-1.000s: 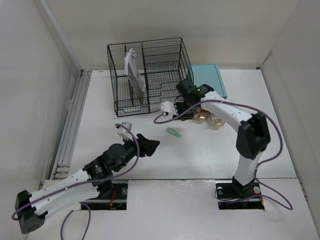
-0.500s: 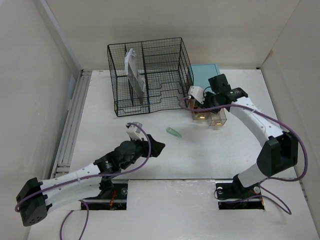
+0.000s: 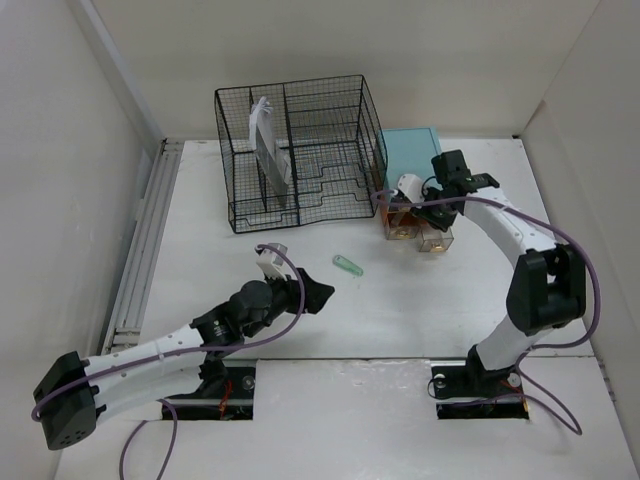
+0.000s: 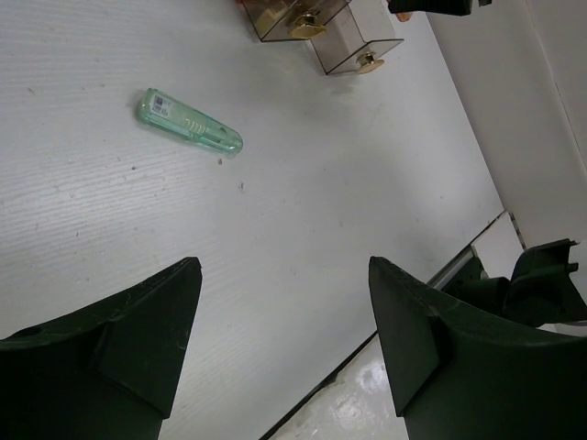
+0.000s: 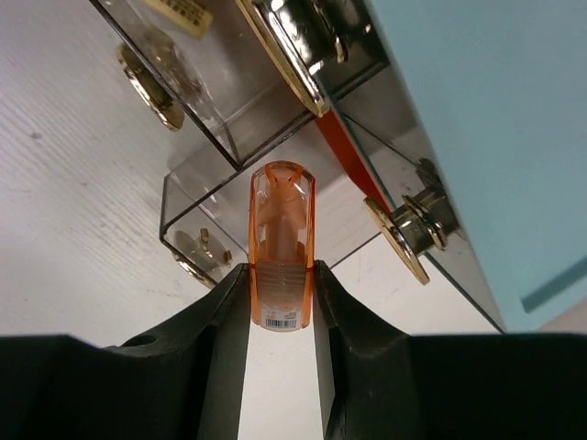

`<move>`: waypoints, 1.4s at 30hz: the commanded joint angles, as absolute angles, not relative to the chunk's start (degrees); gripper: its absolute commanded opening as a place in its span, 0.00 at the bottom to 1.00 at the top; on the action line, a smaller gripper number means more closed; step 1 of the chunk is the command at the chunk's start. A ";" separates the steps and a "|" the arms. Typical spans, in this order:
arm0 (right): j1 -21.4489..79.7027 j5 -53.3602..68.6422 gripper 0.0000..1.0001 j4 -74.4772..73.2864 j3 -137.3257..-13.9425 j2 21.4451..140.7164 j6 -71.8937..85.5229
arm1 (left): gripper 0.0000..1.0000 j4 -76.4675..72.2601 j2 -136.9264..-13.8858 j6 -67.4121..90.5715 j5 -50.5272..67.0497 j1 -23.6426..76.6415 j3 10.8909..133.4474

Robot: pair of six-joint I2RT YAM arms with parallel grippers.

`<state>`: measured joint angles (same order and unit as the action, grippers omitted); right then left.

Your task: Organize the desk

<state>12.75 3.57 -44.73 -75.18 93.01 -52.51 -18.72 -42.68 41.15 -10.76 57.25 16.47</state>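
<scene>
While the right gripper (image 5: 282,280), clamped on an orange stick (image 5: 282,234), hangs at open drawers (image 3: 436,241) by the far edge of the desk (image 3: 420,310), a green stick (image 4: 190,121) lies mid-desk, unsorted, before the spread left gripper (image 4: 282,266).

1. The top camera, above and behind me at the near edge, looks down on the whole desk (image 3: 200,270).
2. My left wrist camera looks low over mid-desk toward the far right corner, sharing the green tube (image 4: 190,121) and clear drawers (image 4: 353,50) with the top view.
3. My right wrist camera, looking past the orange tube (image 5: 282,229) pinched in my right gripper (image 5: 281,275), sits close against those drawers and the teal box (image 5: 477,110).
</scene>
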 commanded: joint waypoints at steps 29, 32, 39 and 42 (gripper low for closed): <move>37.79 26.46 0.45 -32.44 -66.52 92.09 -43.16 | 0.54 -10.82 -41.68 40.95 -17.05 57.04 23.99; 38.41 24.70 0.50 -30.41 -68.11 97.55 -38.68 | 0.56 -8.71 -37.37 42.18 -18.28 57.04 21.10; 39.46 15.39 0.58 -24.97 -70.40 103.09 -30.42 | 0.56 -3.52 -30.06 44.03 -19.51 57.04 18.90; 39.46 14.07 0.59 -24.96 -71.63 105.29 -29.00 | 0.56 -2.99 -29.27 44.03 -19.51 57.04 18.37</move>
<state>39.09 17.39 -29.08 -68.58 104.05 -32.88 -3.68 -30.17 43.20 -18.48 57.25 18.72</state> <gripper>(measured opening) 0.591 0.561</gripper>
